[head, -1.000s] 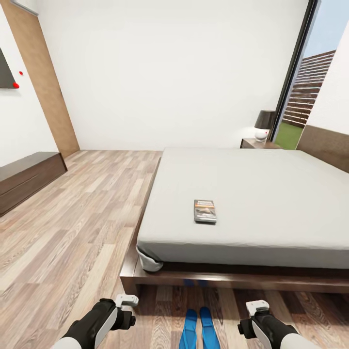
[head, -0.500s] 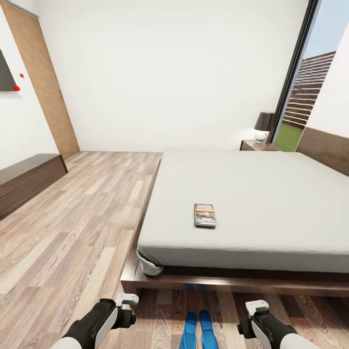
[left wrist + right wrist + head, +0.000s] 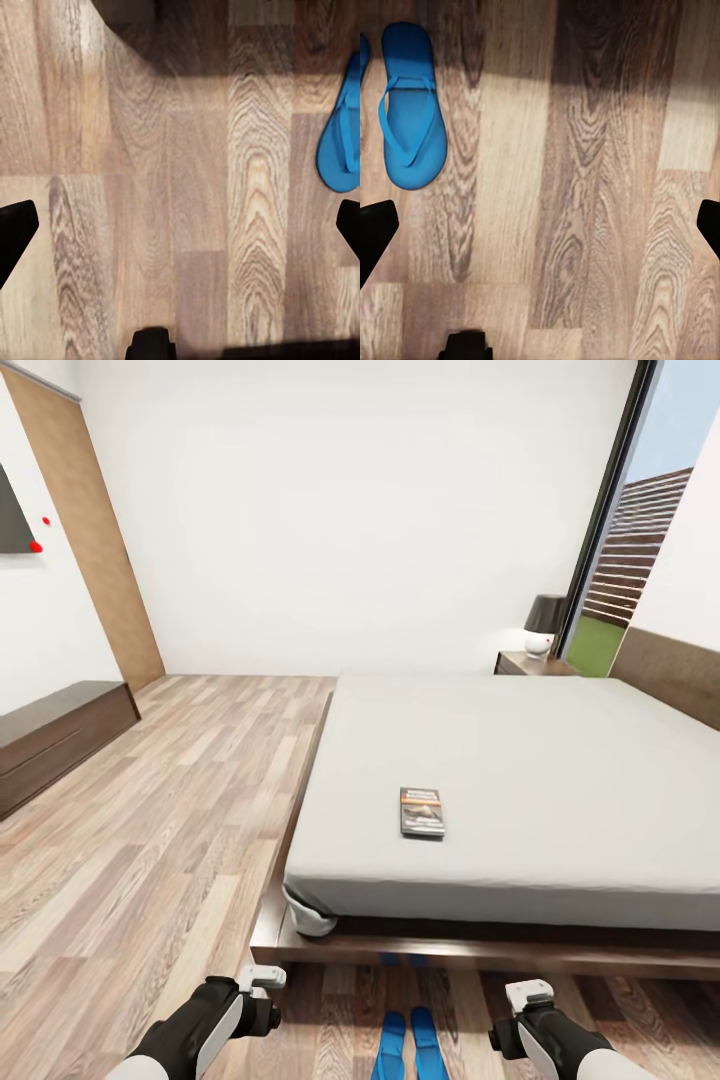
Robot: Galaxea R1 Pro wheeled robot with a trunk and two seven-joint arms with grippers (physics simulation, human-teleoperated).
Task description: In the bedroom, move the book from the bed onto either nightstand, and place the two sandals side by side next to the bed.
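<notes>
Wood-plank floor [image 3: 150, 860] lying under both arms, left gripper [image 3: 262, 977] and right gripper [image 3: 530, 993] hanging low, pointing down, jaws spread wide, gripping nothing. Showing, from the head camera, one book [image 3: 422, 811] lying flat on the bed [image 3: 560, 780] near its foot end, one nightstand [image 3: 532, 663] by the far corner, two sandals [image 3: 412, 1046] side by side on the floor just before the bed frame. Catching up close, from each wrist camera, a blue sandal [image 3: 410, 105] off to the side of the open jaws.
</notes>
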